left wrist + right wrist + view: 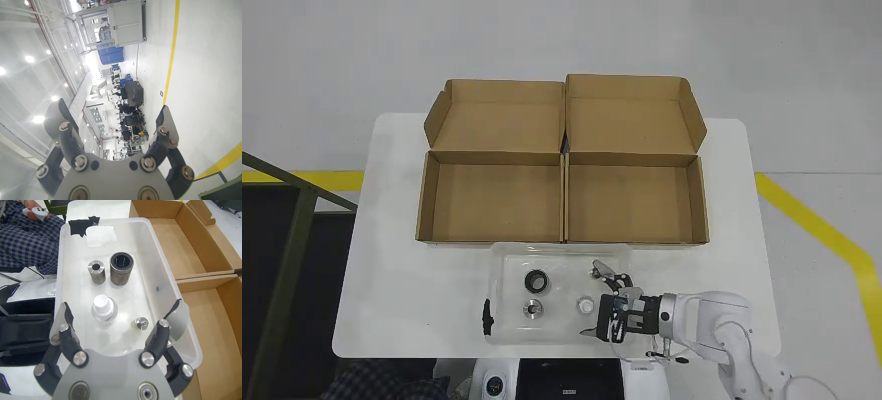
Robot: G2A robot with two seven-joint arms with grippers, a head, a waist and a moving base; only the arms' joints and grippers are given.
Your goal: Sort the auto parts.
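A clear plastic bin (162,256) sits at the table's front middle and holds the parts. A dark linear bearing (122,269) and a steel bushing (96,272) stand upright side by side. Nearer my right gripper (121,310) are a small clear bottle with a white cap (104,311) and a small metal knob (140,323). That gripper hangs open over the bin's right end, the bottle just ahead between its fingers and untouched. From above I see the bearing (536,281), the bushing (532,309), the bottle (585,304) and the right gripper (598,300). My left gripper (113,113) is open, holds nothing and points out into the room.
Two open cardboard boxes stand side by side behind the bin, the left box (492,200) and the right box (637,205), lids folded back. Black tape (486,317) marks the bin's left end. Bare white table (392,250) lies at the left.
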